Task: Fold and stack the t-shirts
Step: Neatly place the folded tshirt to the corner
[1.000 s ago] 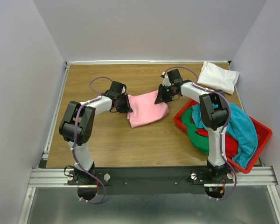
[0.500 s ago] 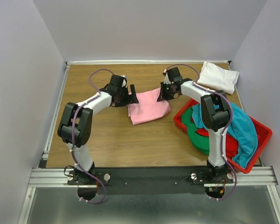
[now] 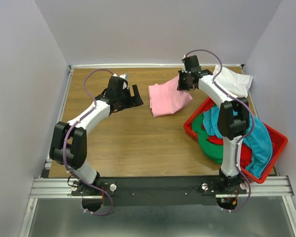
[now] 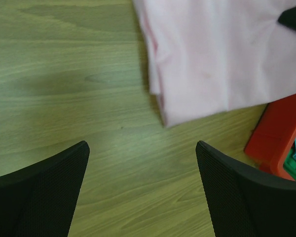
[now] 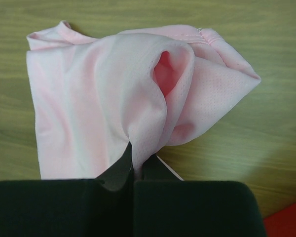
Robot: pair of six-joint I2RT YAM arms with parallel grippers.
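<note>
The light pink t-shirt (image 3: 167, 98) lies folded on the wooden table, its far right edge lifted. My right gripper (image 3: 184, 84) is shut on that edge, and in the right wrist view the pink cloth (image 5: 113, 89) bunches up out of the pinched right gripper (image 5: 140, 165). My left gripper (image 3: 136, 95) stands open to the left of the pink shirt, apart from it. Seen from the left wrist, the left gripper (image 4: 143, 192) has only bare wood between its fingers, with the pink shirt (image 4: 222, 54) ahead. A folded white t-shirt (image 3: 232, 81) lies at the back right.
A red plastic bin (image 3: 281, 143) stands at the right, holding a teal shirt (image 3: 256, 133), a green shirt (image 3: 209, 143) and a red shirt (image 3: 244, 153) in a loose heap. Its corner (image 4: 278, 133) shows in the left wrist view. Grey walls enclose the table.
My left gripper opened, let go of the pink shirt and rose. My right gripper closed on the shirt and dragged it right and toward the back, nearer the white shirt.
</note>
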